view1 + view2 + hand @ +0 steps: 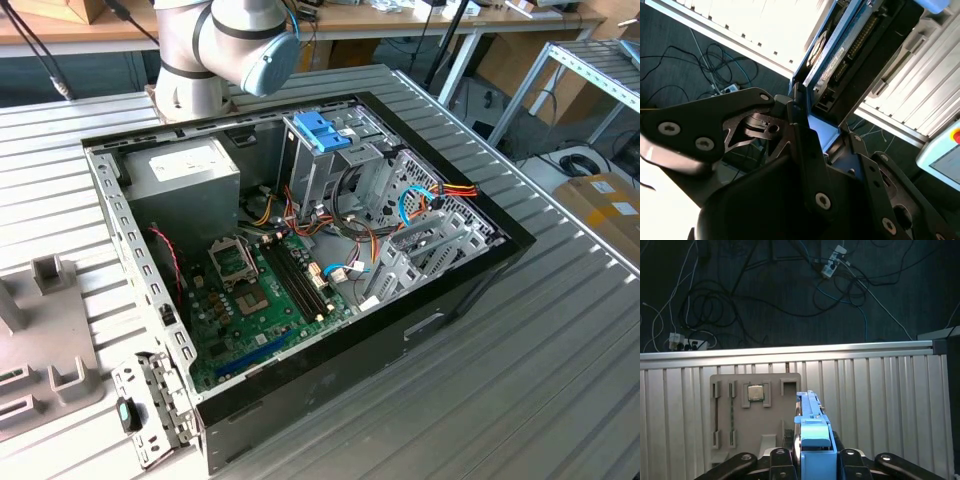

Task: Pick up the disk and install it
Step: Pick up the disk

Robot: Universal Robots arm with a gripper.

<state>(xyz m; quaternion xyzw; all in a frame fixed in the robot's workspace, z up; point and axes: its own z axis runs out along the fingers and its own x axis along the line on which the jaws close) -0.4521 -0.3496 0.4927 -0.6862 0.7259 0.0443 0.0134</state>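
Slatted table (880,390), floor cables (765,300) beyond. Your gripper (812,457) clasps the disk (814,437) by its blue frame, above the table; so narrow an edge hold may let it twist or slip.

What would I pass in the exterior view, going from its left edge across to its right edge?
Grey holder plate → grey metal box with a white sticker → blue plastic handle → bundle of orange and yellow cables → cardboard box.
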